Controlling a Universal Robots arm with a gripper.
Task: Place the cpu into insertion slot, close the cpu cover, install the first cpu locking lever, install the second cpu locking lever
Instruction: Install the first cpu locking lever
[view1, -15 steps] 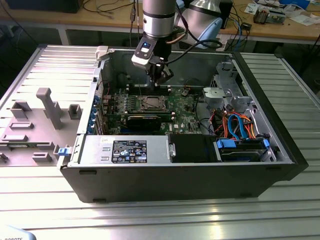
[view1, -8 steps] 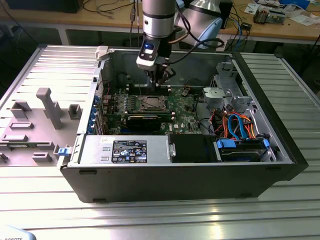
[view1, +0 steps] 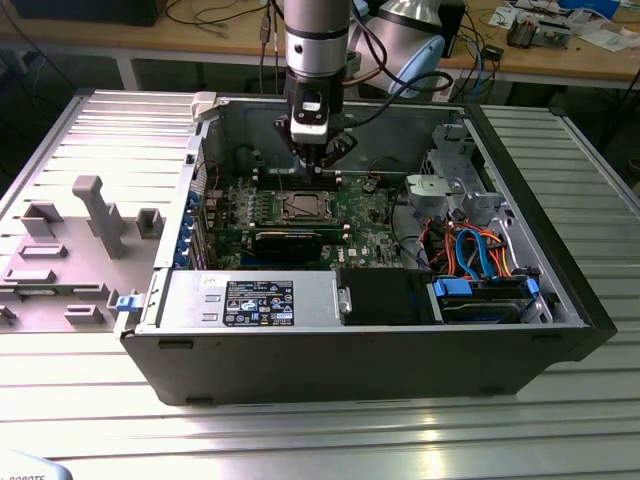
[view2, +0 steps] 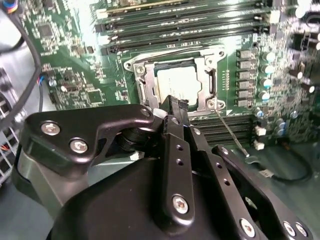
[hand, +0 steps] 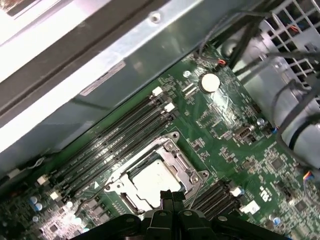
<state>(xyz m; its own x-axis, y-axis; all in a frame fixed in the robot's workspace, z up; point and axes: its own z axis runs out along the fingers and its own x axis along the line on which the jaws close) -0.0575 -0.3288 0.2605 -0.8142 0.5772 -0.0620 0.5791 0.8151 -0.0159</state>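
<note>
The cpu (view2: 176, 80) lies in the socket on the green motherboard (view1: 365, 225), its silver top showing through the square opening of the cpu cover (view2: 209, 82), which lies flat on it. In the first wrist view the cpu (hand: 150, 181) and the cpu cover (hand: 176, 155) sit just beyond my fingertips. A thin wire locking lever (view2: 231, 134) slants away from one socket corner, over the memory slots. My gripper (view1: 315, 172) hangs inside the open case right above the socket's edge. The gripper (view2: 173, 104) (hand: 172, 196) is shut, with nothing seen between its fingers.
A long black expansion card (view1: 290, 242) lies in front of the socket. The power supply (view1: 250, 300) and a drive bay with blue and orange cables (view1: 480, 262) fill the case's front. Memory slots (hand: 115, 135) flank the socket. A grey fixture (view1: 90, 220) stands outside.
</note>
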